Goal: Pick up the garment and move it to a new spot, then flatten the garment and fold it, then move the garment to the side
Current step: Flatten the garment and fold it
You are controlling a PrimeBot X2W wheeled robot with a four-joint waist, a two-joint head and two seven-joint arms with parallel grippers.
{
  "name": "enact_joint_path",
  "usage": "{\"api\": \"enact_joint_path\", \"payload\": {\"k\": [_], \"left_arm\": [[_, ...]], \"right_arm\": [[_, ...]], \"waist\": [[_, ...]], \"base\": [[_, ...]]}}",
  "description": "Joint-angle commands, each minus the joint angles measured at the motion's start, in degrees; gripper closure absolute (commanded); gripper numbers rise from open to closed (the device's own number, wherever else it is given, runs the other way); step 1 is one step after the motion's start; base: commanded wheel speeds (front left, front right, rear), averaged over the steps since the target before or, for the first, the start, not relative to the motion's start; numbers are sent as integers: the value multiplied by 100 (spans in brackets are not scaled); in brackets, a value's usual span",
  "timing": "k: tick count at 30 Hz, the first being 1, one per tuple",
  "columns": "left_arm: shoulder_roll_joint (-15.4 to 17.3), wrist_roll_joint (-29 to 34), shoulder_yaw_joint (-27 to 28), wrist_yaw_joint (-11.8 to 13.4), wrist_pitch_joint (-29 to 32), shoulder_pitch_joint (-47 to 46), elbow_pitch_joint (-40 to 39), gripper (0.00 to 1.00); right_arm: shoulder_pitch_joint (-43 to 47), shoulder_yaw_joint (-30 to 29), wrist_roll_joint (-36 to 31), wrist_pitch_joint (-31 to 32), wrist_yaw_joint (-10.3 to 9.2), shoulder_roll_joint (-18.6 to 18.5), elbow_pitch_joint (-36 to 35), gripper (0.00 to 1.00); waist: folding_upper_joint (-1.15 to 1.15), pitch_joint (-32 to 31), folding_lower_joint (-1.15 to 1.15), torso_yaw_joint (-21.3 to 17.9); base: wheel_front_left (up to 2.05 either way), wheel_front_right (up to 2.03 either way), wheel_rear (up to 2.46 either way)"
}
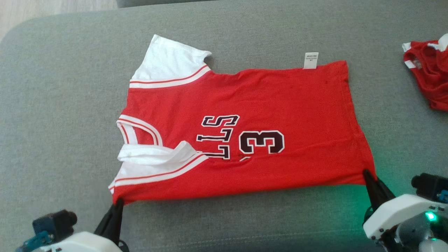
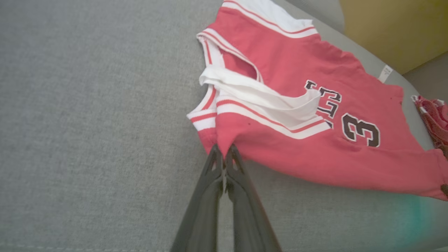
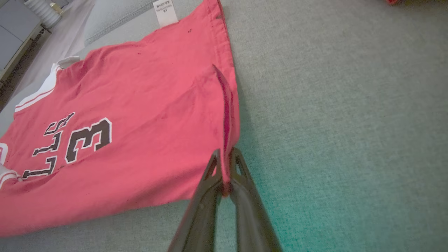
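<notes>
The garment (image 1: 245, 115), a red jersey with white sleeves, is being held spread across the middle of the grey surface (image 1: 52, 105), with the collar end toward the robot's left and the hem toward its right. Its near edge is being pinched at both corners. The left end effector (image 1: 117, 204) is being seen clamped on the near shoulder corner, with its fingers pressed together on red cloth. The right end effector (image 1: 367, 175) is clamped the same way on the near hem corner, where a small ridge of fabric is being raised off the surface.

Judged from this layout, the pick-up, relocation and flattening appear done, and folding is being worked on. The body is lying mostly smooth, and the near sleeve (image 1: 157, 154) is lying doubled over the chest. A first fold is being made, and the move to the side is left. A second red garment (image 1: 430, 73) is lying well apart, at the far right.
</notes>
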Motion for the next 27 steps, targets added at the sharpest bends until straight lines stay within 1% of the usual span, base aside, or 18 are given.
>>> {"api": "enact_joint_path", "payload": {"k": [1,3,4,5,6,7,8,12,17,21,27], "left_arm": [[-43,-37,182,18,-70,-167,48,100],[-60,-43,181,-9,-159,-226,310,100],[-73,-56,177,-20,-185,-255,424,100],[-84,-72,175,-31,-211,-280,518,100],[-87,-80,178,-43,-240,-299,594,81],[-84,-85,187,-52,-268,-313,650,53],[-68,-87,201,-62,-287,-323,680,0],[36,-59,299,-59,-336,-366,671,0],[327,62,476,-43,-310,-682,435,0],[731,215,502,-149,-66,-1328,291,0],[1493,458,307,-505,712,-2885,593,0]], "right_arm": [[-79,48,17,-47,-5,-42,-68,100],[-97,55,15,-102,-5,-41,93,100],[-107,54,2,-140,-5,-41,169,95],[-114,56,-12,-178,-5,-41,233,70],[-117,61,-22,-211,-5,-41,285,31],[-115,61,-31,-243,-5,-40,326,0],[-107,57,-51,-270,-5,-40,359,0],[-85,35,-101,-348,-5,-40,394,0],[-169,-19,-235,-499,-5,-40,211,0],[-461,72,-459,-658,-5,-40,-109,0],[-1082,568,-640,-624,-5,-39,-375,0]], "waist": [[0,-25,0,-8],[0,-48,0,-21],[0,-57,0,-28],[0,-64,0,-37],[0,-69,0,-50],[0,-71,0,-65],[0,-70,0,-79],[0,-54,0,-128],[0,55,0,-246],[0,230,0,-353],[0,719,0,-524]], "base": [[0,0,0],[0,0,0],[0,0,0],[0,0,0],[0,0,0],[0,0,0],[0,0,0],[0,0,0],[0,0,0],[0,0,0],[0,0,0]]}}
